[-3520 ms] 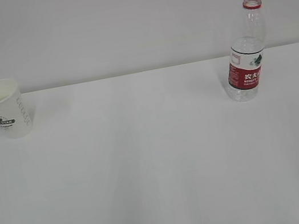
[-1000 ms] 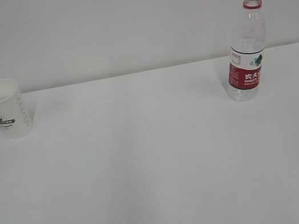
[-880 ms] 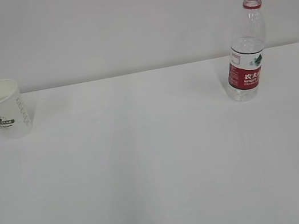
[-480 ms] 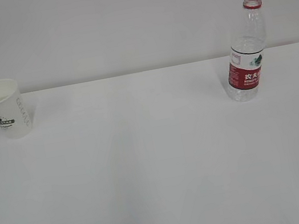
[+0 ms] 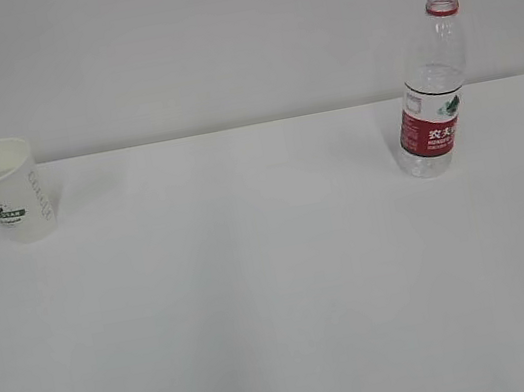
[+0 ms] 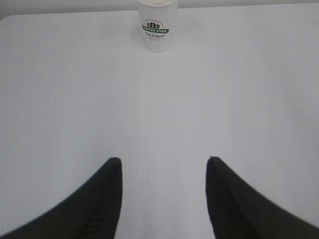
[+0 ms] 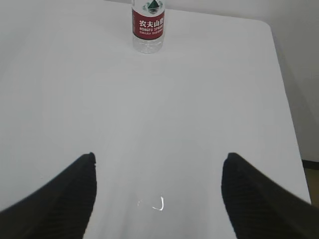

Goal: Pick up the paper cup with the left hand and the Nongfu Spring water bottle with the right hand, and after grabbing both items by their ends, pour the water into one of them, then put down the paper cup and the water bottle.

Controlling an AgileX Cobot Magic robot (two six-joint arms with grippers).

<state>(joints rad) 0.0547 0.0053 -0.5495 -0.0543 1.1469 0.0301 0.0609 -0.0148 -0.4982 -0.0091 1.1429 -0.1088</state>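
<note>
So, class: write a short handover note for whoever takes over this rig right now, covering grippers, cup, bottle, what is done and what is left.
Left gripper: open, empty, well short of the paper cup.
Right gripper: open, empty, well short of the Nongfu Spring water bottle.
Both stand upright on the table, cup far left, bottle far right, uncapped.
Done: nothing grasped.
Left: grasp both, pour, set both down.

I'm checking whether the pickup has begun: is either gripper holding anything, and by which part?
Nothing is held. The left gripper and right gripper are open and empty, far from the paper cup and water bottle.
</note>
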